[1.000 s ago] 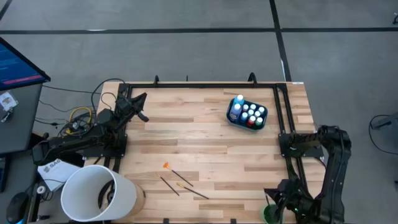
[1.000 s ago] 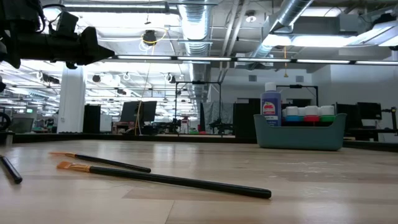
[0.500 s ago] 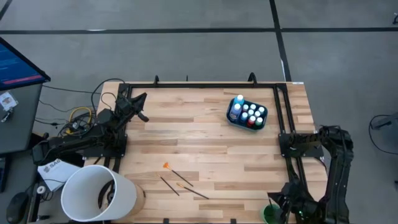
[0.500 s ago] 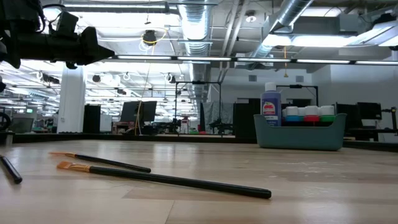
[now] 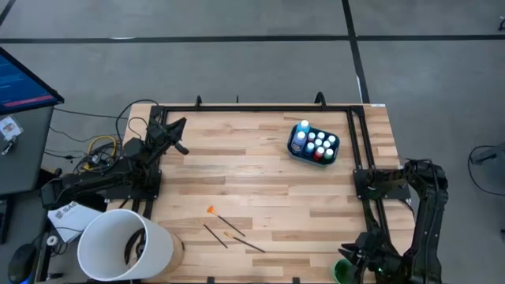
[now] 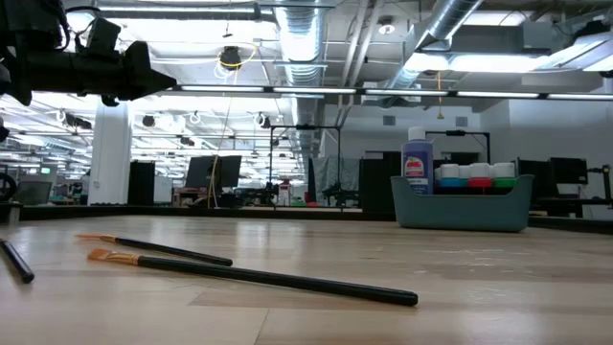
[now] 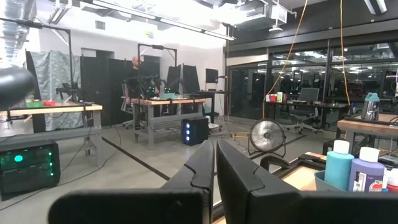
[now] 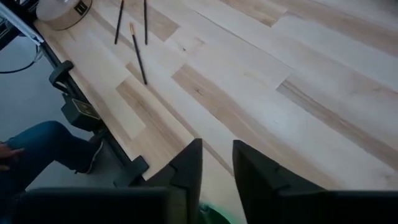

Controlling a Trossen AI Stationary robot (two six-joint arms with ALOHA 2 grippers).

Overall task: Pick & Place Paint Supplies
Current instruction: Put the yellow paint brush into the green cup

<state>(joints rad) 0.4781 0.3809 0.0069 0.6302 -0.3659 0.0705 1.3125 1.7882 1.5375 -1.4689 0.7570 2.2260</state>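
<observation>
Brushes (image 5: 227, 229) unmoved, right gripper (image 8: 216, 163) barely shifted

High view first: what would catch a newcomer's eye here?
The teal tub packed with white-capped paint bottles stands out at the table's far right. Thin brushes lie scattered near the front edge, beside a big white bucket at the front left corner.

Your low view cuts one brush (image 6: 14, 260) at its edge; the tub (image 6: 462, 204) wall hides the small paint bottles (image 6: 477, 175) below their caps.
</observation>
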